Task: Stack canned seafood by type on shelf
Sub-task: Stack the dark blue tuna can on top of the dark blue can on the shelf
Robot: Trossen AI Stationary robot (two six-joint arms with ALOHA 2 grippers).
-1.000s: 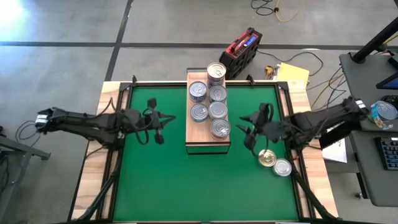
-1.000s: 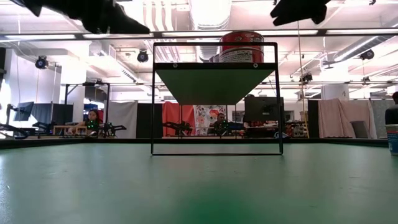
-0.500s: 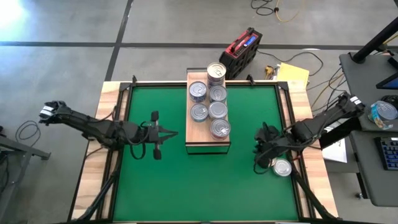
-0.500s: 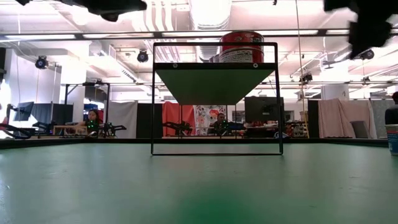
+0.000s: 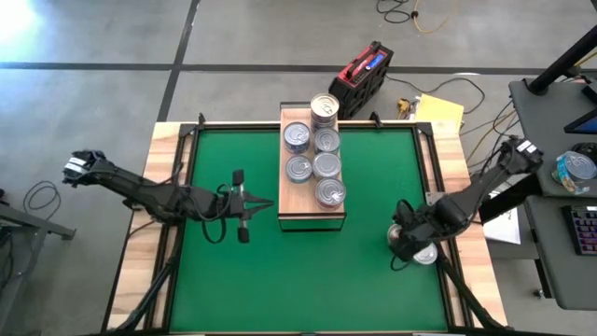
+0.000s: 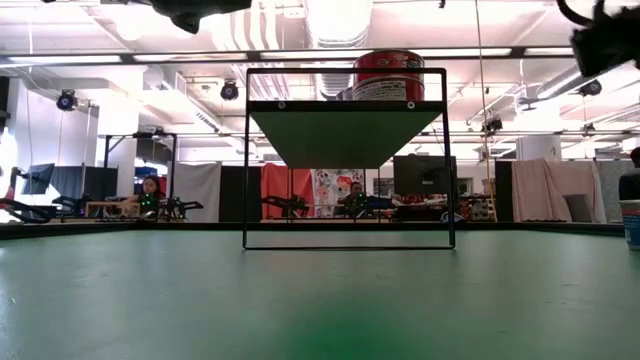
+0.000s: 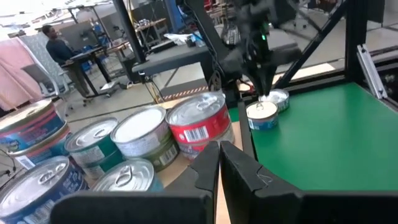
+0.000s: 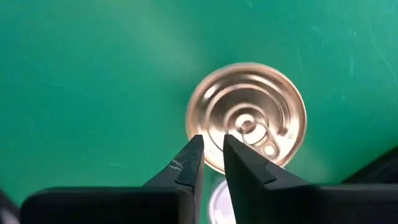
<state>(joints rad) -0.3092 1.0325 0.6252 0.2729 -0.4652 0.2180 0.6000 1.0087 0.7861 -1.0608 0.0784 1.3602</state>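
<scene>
Several cans of seafood point(image 5: 315, 154) stand on the light-wood shelf point(image 5: 312, 209) at the middle back; one is stacked at its far end point(image 6: 389, 74). Two more rest on the green mat at the right: a gold-lidded can point(image 8: 247, 117) and, touching it, a silver-lidded can point(image 5: 425, 253). My right gripper point(image 8: 212, 163) points down just above the gold can's edge, its fingers a narrow gap apart with nothing between them. My left gripper point(image 7: 219, 151) is shut and empty, level beside the shelf's near left corner, facing a red-labelled can point(image 7: 203, 125).
The mat point(image 5: 233, 271) has a wooden border point(image 5: 140, 243). A red and black case point(image 5: 364, 73), yellow paper and cables lie on the floor beyond the far edge. A desk with a bottle point(image 5: 576, 170) stands at the right. People sit in the room behind.
My right gripper has gone toward the near right corner and down, tipping from nearly level to pointing down, and now covers the gold can from above. My left gripper has moved toward the near edge, to the shelf's near left corner. No can has moved.
</scene>
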